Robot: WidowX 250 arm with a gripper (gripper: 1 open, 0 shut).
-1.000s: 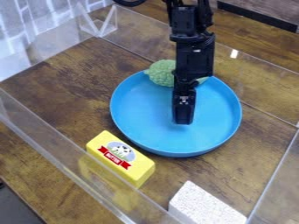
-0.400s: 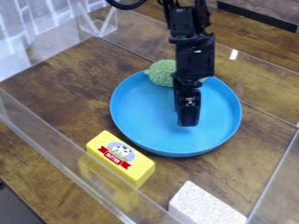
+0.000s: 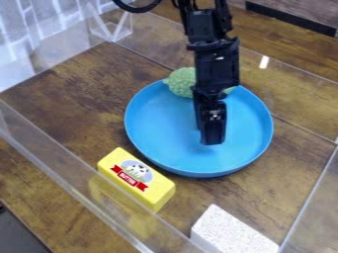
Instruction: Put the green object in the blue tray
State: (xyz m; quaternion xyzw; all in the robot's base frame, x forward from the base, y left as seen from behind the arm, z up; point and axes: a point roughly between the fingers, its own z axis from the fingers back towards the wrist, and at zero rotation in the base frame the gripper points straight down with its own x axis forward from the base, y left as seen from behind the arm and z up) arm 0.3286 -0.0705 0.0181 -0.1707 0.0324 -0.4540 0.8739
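Note:
The blue tray (image 3: 165, 133) lies in the middle of the wooden table. The green object (image 3: 181, 81), a pale bumpy lump, sits at the tray's far left rim, partly hidden behind the arm; I cannot tell whether it rests inside the rim or on it. My gripper (image 3: 211, 125) points steeply down over the tray's middle, to the right of and nearer than the green object. It is seen edge-on, with its dark fingers (image 3: 211, 117) close above the tray floor. It stands open and nothing shows between the fingers.
A yellow box (image 3: 136, 179) with a red label lies in front of the tray at the near left. A white block (image 3: 235, 233) sits at the bottom right edge. Clear plastic walls (image 3: 53, 148) border the table on the left and front.
The gripper has rolled slightly about its own axis while staying over the same spot in the tray. The green object and tray have not moved.

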